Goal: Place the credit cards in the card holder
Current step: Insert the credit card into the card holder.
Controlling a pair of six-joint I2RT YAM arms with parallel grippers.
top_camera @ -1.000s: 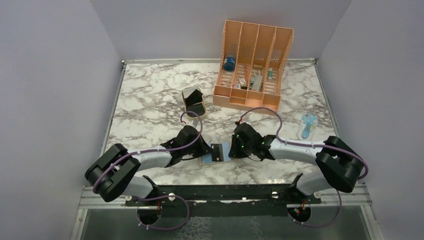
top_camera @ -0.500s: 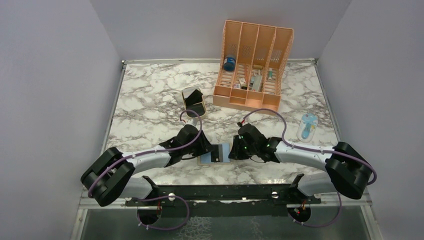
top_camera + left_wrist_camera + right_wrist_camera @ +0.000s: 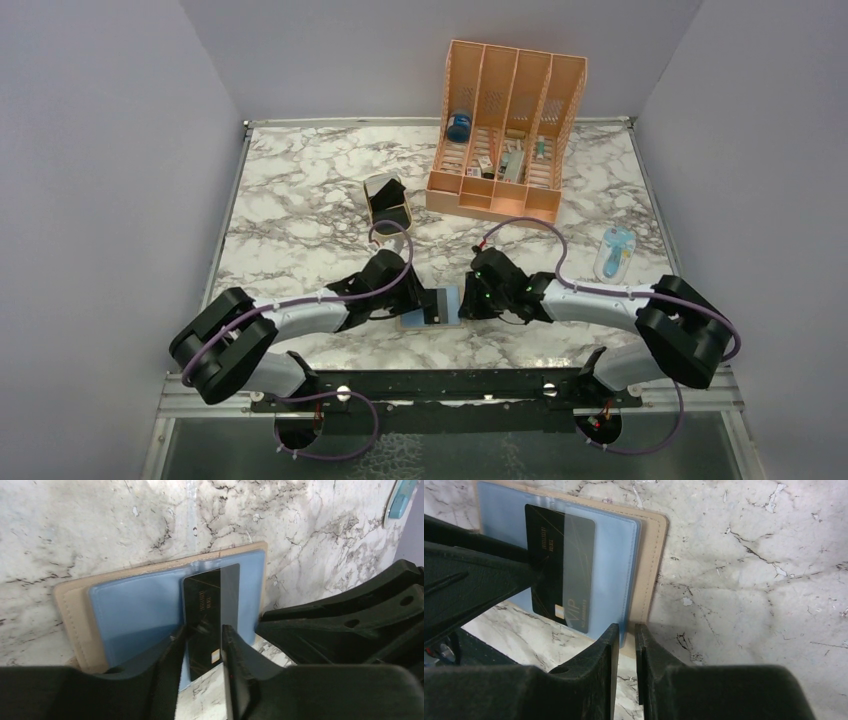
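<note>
On marble (image 3: pixel 749 580), left claw (image 3: pixel 202 630) is over credit card (image 3: pixel 202 600); right claw (image 3: pixel 626 626) pinches card holder's (image 3: pixel 651 560) edge.

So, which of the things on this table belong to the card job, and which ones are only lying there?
Job: black card under left gripper; open card holder; right gripper at its edge; dark piece in tan tray, probably a card.
Lying about: orange organizer; blue jar inside it; blue object at right.

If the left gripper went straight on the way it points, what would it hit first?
Probably the card holder: the left gripper is over the black card lying on it, close to its near edge; depth unclear.
</note>
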